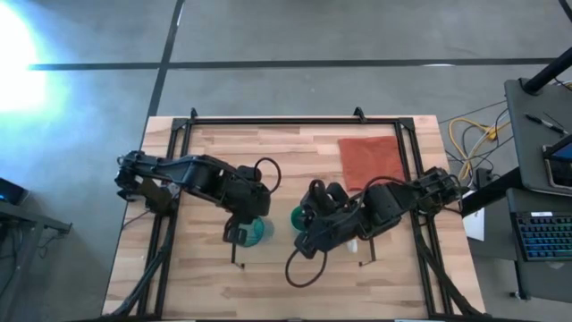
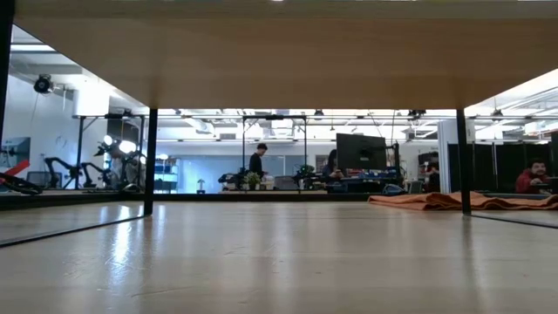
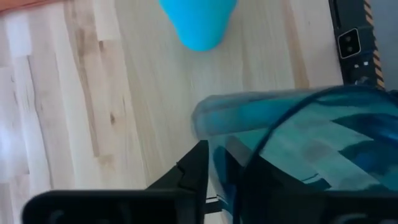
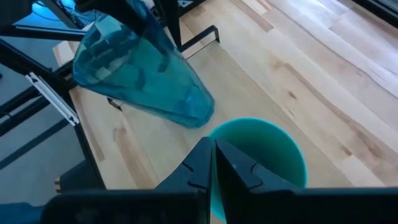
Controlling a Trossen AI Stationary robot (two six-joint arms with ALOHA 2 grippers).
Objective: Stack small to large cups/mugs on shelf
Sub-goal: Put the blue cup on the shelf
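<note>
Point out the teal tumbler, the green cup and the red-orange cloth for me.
teal tumbler [image 4: 140, 78], right wrist view, on its translucent side wall.
green cup [image 4: 261, 143], right wrist view, on the inside of its open mouth.
red-orange cloth [image 1: 368, 161], high view, on the middle of the fabric.

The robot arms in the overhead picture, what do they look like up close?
Both are dark, nearly black, jointed arms with chunky rounded segments. A black cable loops off the left arm and another curls under the right arm. Each ends in a claw of two flat, angular black fingers.
</note>
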